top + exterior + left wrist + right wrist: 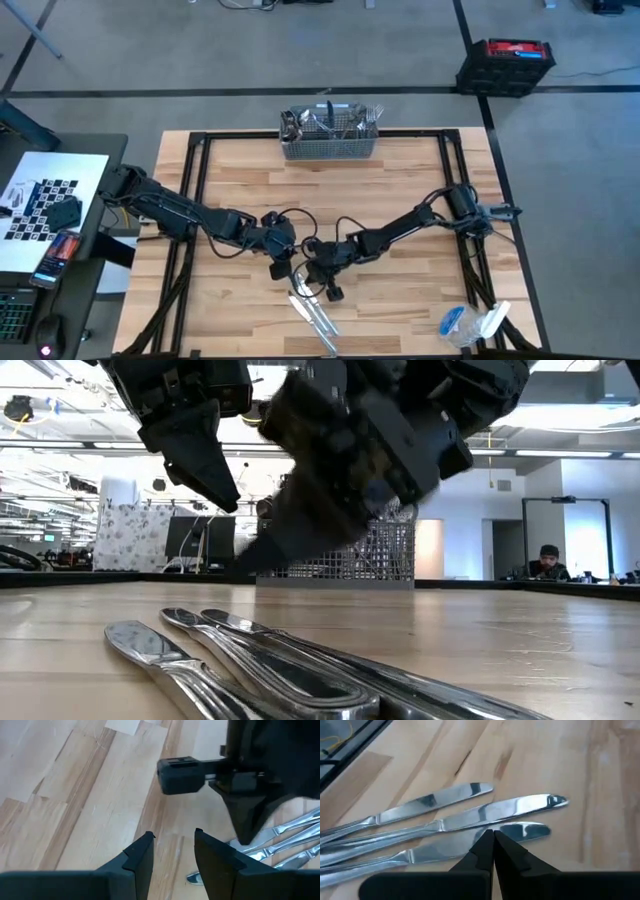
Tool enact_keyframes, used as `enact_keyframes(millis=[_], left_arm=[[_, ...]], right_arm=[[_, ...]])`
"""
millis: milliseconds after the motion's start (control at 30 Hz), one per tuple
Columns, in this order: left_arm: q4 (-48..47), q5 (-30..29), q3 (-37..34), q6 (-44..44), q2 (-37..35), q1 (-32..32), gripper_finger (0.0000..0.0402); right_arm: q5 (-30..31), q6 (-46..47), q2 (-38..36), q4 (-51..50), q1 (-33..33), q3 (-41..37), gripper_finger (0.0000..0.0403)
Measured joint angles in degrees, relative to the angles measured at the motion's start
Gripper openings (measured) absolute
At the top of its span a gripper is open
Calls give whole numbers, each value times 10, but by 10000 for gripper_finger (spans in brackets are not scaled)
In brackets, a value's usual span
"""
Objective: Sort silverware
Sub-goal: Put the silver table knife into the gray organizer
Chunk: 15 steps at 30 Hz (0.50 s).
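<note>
Three silver table knives [315, 312] lie flat side by side on the wooden table near its near edge, and show in the low view [270, 660] and the right wrist view [470, 812]. More silverware stands in the grey wire-mesh basket [328, 135] at the far edge. My right gripper [493, 836] is shut and empty. It hovers just above the knives' blade ends [325, 278]. My left gripper [172, 847] is open and empty, just left of the right one [280, 265], above bare wood.
Black frame rails [200, 180] run along the table's left and right sides. A clear plastic bag with a blue part [470, 325] lies at the near right corner. Bare wood spreads between the grippers and the basket. A person [548, 560] sits in the room beyond.
</note>
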Motion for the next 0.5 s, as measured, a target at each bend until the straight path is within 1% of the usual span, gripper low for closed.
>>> enact_keyframes(millis=[300,500], left_arm=[[0,0,0,-8,0,0,125],[1,-1,0,-13,0,0,125]], right_arm=[[-2,5,-1,11,10,1,0],[0,38,47,47,17,4,0]])
